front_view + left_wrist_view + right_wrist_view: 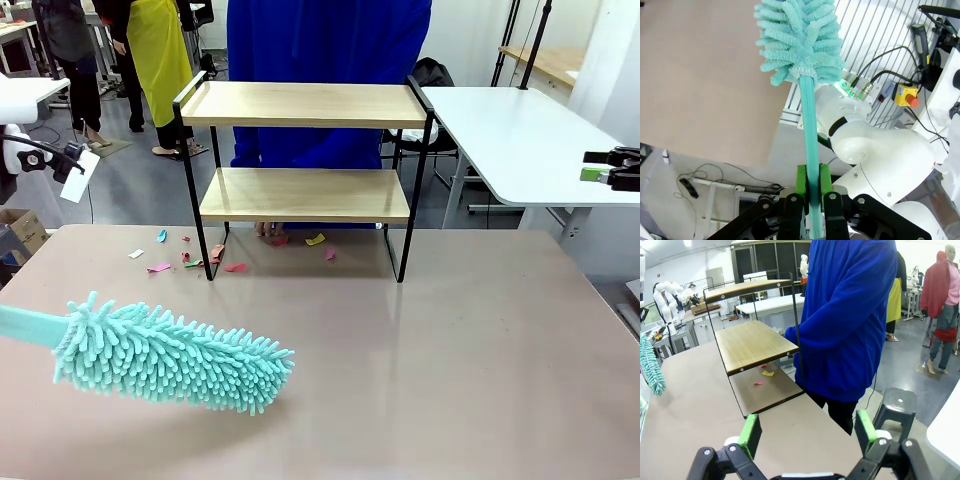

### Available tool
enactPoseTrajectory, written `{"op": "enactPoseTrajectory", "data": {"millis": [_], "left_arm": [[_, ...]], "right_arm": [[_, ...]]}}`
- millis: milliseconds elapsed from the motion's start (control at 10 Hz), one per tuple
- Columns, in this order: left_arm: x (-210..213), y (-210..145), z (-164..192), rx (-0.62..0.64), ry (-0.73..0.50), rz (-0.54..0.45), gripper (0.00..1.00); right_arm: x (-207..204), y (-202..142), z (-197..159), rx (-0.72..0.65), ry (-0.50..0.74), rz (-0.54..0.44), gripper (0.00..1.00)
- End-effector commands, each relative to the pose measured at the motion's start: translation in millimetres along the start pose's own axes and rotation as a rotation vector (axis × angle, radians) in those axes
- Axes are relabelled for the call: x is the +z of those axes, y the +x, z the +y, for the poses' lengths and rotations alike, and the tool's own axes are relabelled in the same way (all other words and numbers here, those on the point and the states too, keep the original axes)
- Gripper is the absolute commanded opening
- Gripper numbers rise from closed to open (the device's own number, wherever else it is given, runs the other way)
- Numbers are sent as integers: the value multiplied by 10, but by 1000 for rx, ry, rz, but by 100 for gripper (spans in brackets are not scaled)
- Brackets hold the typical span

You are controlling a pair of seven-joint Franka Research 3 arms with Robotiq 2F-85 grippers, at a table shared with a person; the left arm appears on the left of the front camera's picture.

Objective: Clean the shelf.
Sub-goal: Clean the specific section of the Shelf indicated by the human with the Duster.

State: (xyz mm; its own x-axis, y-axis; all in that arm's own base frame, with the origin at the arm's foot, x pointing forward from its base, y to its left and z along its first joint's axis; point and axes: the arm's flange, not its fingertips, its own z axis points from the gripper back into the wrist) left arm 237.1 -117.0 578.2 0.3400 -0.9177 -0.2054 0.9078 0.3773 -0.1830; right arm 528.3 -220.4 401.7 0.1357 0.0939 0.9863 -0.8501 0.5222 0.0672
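Two-tier shelf stands upright on the table, boards running left to right, open front facing the robot. Front-left of it, left tool clamps a teal duster by its handle; right tool gapes wide, empty.

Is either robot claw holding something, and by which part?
The left gripper clamps the teal microfiber duster by its flat handle, away from the fluffy head; the right gripper is open, holding nothing.
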Motion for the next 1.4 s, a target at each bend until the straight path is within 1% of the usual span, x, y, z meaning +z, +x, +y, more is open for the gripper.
{"op": "enactPoseTrajectory", "data": {"millis": [0, 200, 300, 600, 700, 800, 900, 1000, 1200, 1300], "left_arm": [[-24, -8, -16, -13, -3, -21, 13], [-24, -8, -16, -13, -3, -21, 13], [0, 0, 0, 0, 0, 0, 13], [-155, 403, -93, 115, -101, -239, 13], [-247, 631, -190, 160, -141, -313, 13], [-299, 837, -294, 254, -123, -359, 13], [-327, 1019, -433, 434, -38, -405, 13], [-332, 1213, -605, 483, -23, -468, 13], [-405, 1599, -732, 560, -85, -503, 13], [-475, 1842, -778, 583, -110, -542, 13]], "right_arm": [[-17, 31, 18, 5, 3, -2, 100], [-17, 31, 18, 5, 3, -2, 100], [-17, 31, 18, 5, 3, -2, 100], [-17, 31, 18, 5, 3, -2, 100], [-17, 31, 18, 5, 3, -2, 100], [-17, 31, 18, 5, 3, -2, 100], [-17, 31, 18, 5, 3, -2, 100], [-17, 31, 18, 5, 3, -2, 100], [-17, 31, 18, 5, 3, -2, 100], [-17, 31, 18, 5, 3, -2, 100]]}}
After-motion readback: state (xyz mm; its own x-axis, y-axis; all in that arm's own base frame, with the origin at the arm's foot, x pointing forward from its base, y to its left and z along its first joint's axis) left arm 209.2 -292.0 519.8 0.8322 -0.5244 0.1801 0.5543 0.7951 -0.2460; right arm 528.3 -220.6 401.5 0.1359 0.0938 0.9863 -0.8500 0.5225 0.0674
